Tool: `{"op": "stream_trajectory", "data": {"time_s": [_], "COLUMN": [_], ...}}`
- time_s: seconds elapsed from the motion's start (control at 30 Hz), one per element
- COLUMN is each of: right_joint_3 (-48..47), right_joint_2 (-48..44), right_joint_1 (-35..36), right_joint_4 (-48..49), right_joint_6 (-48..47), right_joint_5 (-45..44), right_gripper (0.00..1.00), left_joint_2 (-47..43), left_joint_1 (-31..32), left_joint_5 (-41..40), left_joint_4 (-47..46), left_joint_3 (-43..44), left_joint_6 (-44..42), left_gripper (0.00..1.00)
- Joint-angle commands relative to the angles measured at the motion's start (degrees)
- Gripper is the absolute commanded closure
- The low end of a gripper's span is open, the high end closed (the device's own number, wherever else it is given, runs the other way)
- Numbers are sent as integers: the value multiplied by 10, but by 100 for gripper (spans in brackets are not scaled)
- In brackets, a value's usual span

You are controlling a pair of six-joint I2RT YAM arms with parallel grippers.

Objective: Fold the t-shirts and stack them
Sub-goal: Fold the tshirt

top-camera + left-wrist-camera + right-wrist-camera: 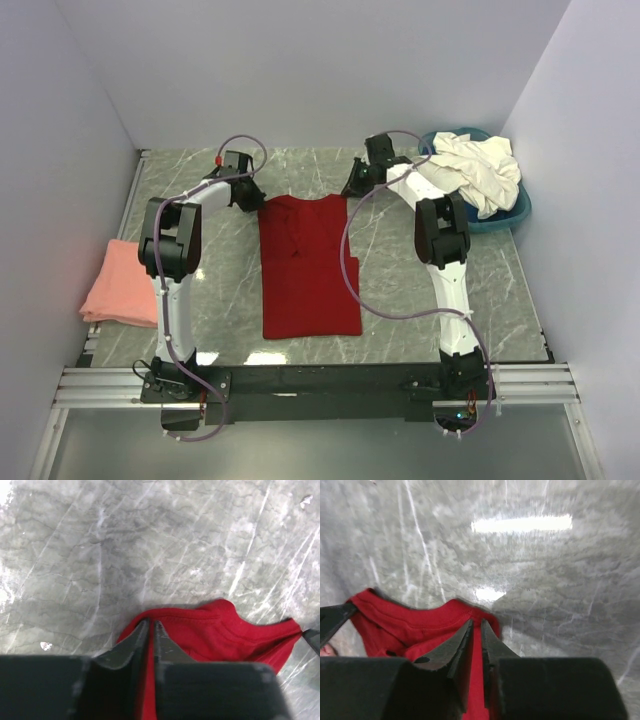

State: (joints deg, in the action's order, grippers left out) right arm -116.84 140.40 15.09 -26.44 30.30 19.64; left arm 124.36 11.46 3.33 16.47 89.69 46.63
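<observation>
A deep red t-shirt (308, 270) lies flat in a long strip in the middle of the table. My left gripper (252, 197) is shut on its far left corner, seen close in the left wrist view (151, 624) with red cloth (225, 635) between the jaws. My right gripper (354, 186) is shut on its far right corner, seen in the right wrist view (476, 624) pinching red cloth (395, 625). A salmon-pink t-shirt (122, 284) lies folded at the table's left edge. Cream-white t-shirts (478, 170) are heaped at the far right.
The cream-white heap sits in a round blue basin (515, 210) at the far right corner. White walls close in the table on three sides. A black rail (320, 380) runs along the near edge between the arm bases.
</observation>
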Motion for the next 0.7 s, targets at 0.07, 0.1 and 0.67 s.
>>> {"op": "stream_trajectory", "data": {"time_s": [0.07,0.1,0.67], "right_joint_3": [-75,-83,616], "right_joint_2": [-25,-31,-564], "right_joint_1": [-23,-26,15], "right_joint_4": [-15,-19,153], "right_joint_6": [-15,-17,61], "right_joint_5": [31,28,-33], "right_gripper": [73,71,68], "left_joint_2": [-74,-96,-495], "left_joint_1": [-5,-6,56], "left_joint_5": [27,29,-23], "left_joint_4": [-7,-12,-55], "left_joint_3": [29,24,-446], "left_joint_6": [-30,-29,99], "left_gripper": [75,72,64]}}
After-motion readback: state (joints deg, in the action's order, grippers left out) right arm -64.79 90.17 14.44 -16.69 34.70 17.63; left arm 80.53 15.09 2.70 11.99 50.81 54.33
